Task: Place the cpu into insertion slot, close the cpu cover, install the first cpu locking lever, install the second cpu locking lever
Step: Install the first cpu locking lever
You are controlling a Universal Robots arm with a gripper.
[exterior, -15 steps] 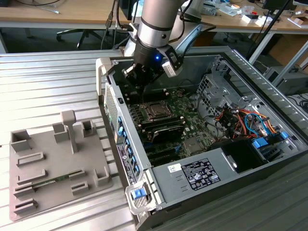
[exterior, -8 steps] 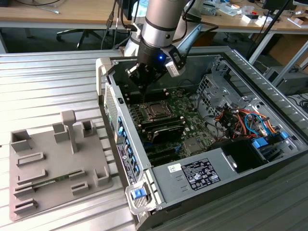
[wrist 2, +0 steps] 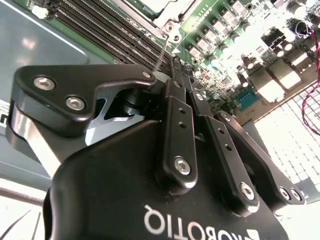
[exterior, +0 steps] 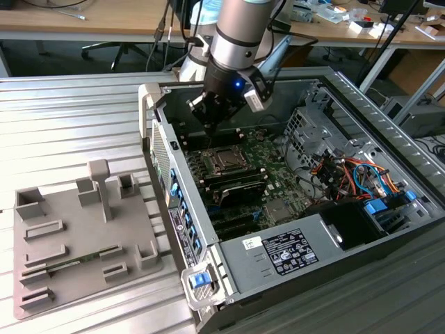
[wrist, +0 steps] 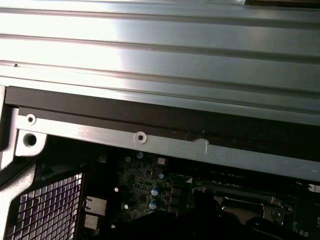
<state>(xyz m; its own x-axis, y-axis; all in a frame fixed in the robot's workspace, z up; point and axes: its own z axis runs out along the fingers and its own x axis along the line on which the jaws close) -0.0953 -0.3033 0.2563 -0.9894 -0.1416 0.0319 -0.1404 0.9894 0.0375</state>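
The hand hangs inside the open case on the counter, just over a corner of the insertion slot — likely to work the thin locking lever at its tips. Its fingers are together; whether they pinch the lever I cannot tell. The slot lies flat, facing up; the lever's length slants toward it.

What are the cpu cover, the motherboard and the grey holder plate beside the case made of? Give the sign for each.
The cpu cover is likely bare metal, given its silvery sheen. The motherboard is a green lacquered circuit board studded with components. The holder plate is probably matt grey plastic, being uniform and glare-free, though painted metal is possible.
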